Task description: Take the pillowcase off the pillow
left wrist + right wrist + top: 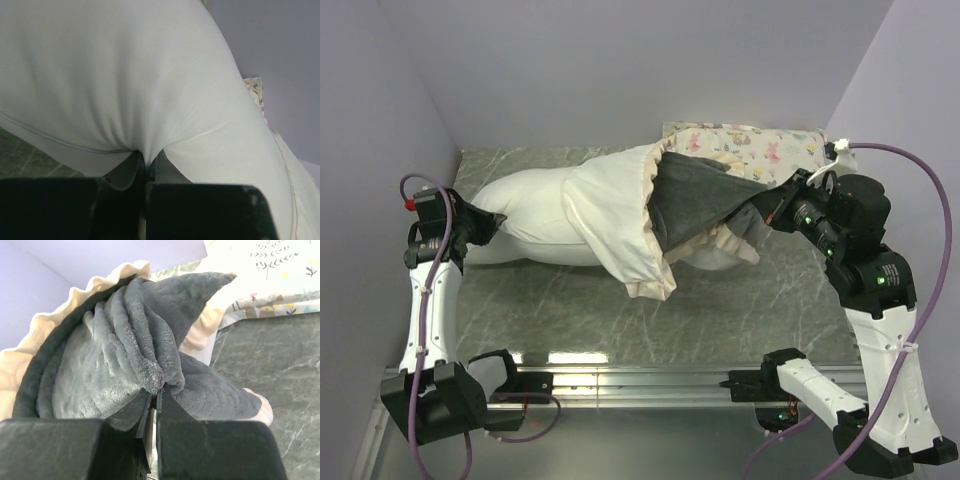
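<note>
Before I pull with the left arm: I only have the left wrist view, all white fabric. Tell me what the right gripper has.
Observer: The right gripper is shut on a bunched fold of the pillowcase, on its dark grey side.
Operator: Say how far off the case is.
Observer: Partly. From the top view, the pillow is bare at its left end, and the case is turned cream side out over the rest.
Operator: Report anything near the case.
Observer: A floral printed pillow lies at the back right, just behind the case.
</note>
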Robot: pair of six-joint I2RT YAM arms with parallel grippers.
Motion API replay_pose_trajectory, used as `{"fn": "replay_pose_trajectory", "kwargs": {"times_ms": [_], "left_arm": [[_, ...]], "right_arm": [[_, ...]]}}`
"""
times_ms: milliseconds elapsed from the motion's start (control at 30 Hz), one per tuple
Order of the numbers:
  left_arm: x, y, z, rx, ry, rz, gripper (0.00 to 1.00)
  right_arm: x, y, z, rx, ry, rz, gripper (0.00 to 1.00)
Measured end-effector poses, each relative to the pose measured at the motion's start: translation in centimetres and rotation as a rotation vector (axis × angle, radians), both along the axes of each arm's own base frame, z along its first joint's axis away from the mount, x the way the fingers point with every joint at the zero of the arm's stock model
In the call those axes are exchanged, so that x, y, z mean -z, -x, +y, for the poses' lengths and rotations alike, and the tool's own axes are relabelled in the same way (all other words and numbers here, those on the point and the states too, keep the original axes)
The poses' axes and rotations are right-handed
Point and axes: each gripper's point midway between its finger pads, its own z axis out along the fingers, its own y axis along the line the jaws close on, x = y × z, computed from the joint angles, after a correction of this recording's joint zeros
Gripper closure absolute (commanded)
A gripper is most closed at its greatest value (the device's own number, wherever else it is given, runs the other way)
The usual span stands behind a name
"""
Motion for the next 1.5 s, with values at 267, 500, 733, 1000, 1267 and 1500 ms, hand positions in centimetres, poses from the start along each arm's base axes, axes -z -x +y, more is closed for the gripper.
{"fn": "replay_pose_trajectory", "kwargs": {"times_ms": [267, 500, 733, 1000, 1267, 1500], "left_arm": [[0.7, -0.3, 1.8, -0.048, 0.021, 0.024, 1.00], [0.7, -0.4, 1.8, -0.056, 0.033, 0.024, 1.00], [0.8, -1.1, 2.1, -0.066, 0.042, 0.031, 1.00], [1.0, -2.1, 2.5, -0.070, 0.049, 0.043, 1.00], [0.6, -3.5, 3.2, -0.077, 0.038, 0.055, 1.00], [0.3, -4.9, 4.4, -0.101, 0.021, 0.070, 1.00]], "right_arm": [[-2.1, 0.5, 0.1, -0.011, -0.004, -0.001, 1.00], [-4.1, 0.6, 0.0, -0.010, -0.005, -0.012, 1.00], [-6.5, 0.8, -0.1, -0.006, -0.008, -0.029, 1.00], [-8.0, 1.0, -0.1, -0.013, -0.011, -0.048, 1.00], [-8.6, 1.1, -0.1, -0.013, -0.012, -0.050, 1.00], [-10.5, 2.0, -0.3, -0.012, -0.020, -0.096, 1.00]]}}
